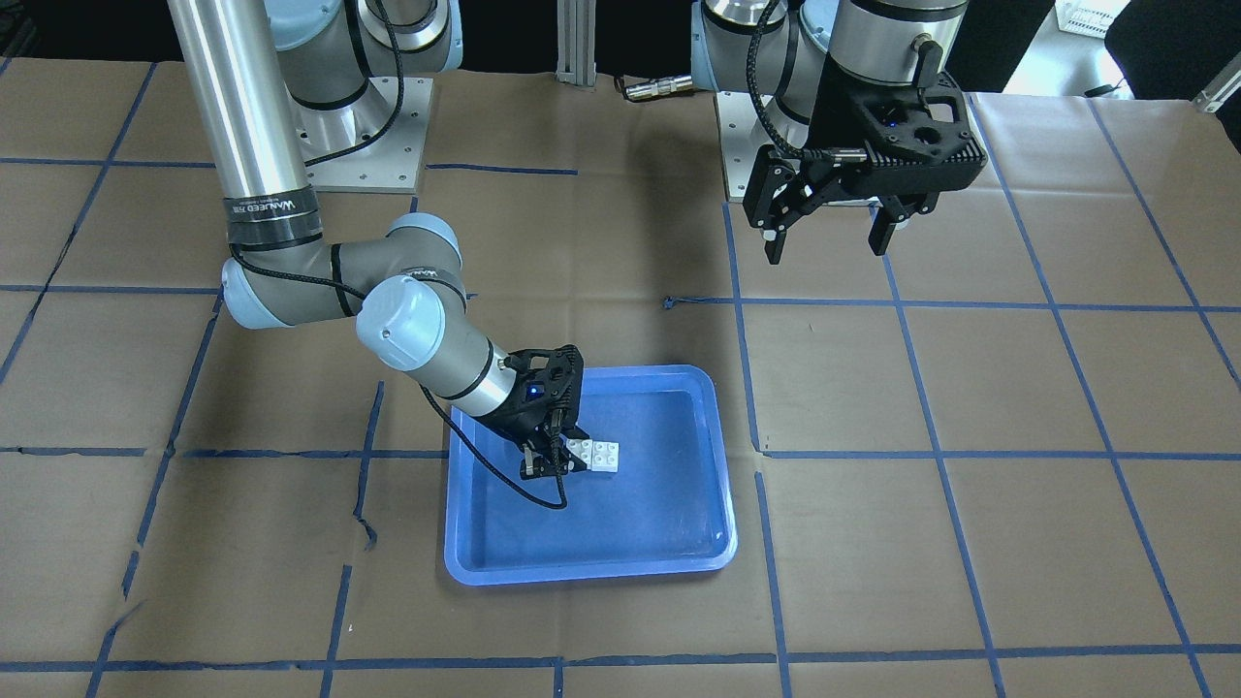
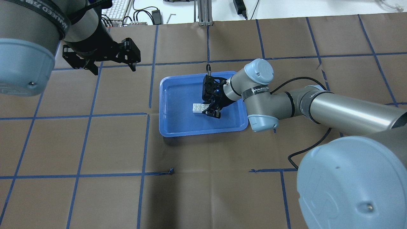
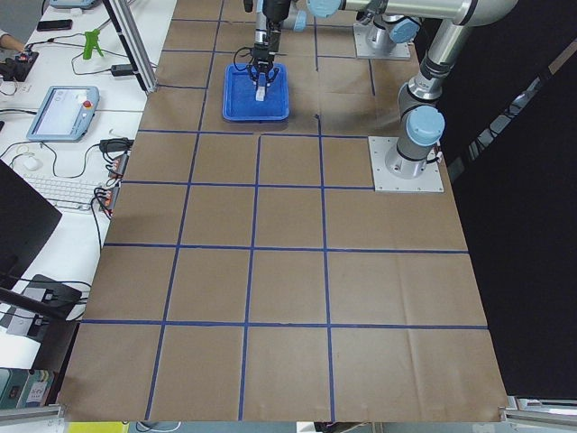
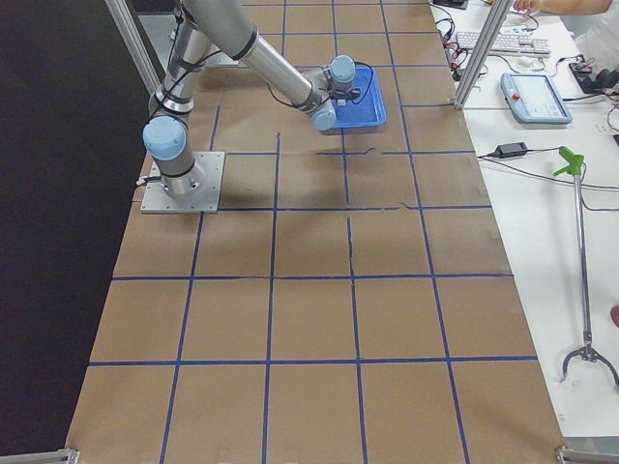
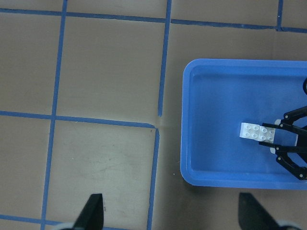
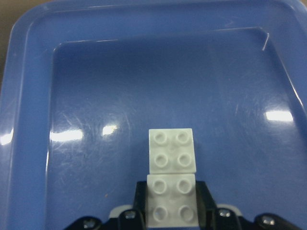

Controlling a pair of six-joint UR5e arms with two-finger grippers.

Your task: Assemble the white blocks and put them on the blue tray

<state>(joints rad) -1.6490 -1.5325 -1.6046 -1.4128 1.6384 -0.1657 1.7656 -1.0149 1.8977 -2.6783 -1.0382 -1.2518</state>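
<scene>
The two white blocks (image 6: 171, 157) sit end to end and touching, as one piece, on the floor of the blue tray (image 6: 29, 96). My right gripper (image 6: 171, 203) is low inside the tray, its fingers closed on the sides of the nearer block. The blocks (image 1: 598, 454) and right gripper (image 1: 555, 465) also show in the front view, and the blocks (image 2: 198, 108) in the overhead view. My left gripper (image 2: 113, 67) is open and empty, hovering high over bare table away from the tray (image 2: 203, 133). Its wrist view shows the tray (image 5: 184, 143) and blocks (image 5: 259, 133).
The table is brown paper with a blue tape grid. The right arm's wrist (image 2: 260, 95) hangs over the tray's edge on the robot's right. Both arm bases (image 1: 368, 145) stand at the robot's side. Benches with a keyboard and a pendant (image 3: 63, 113) lie beyond the table edge.
</scene>
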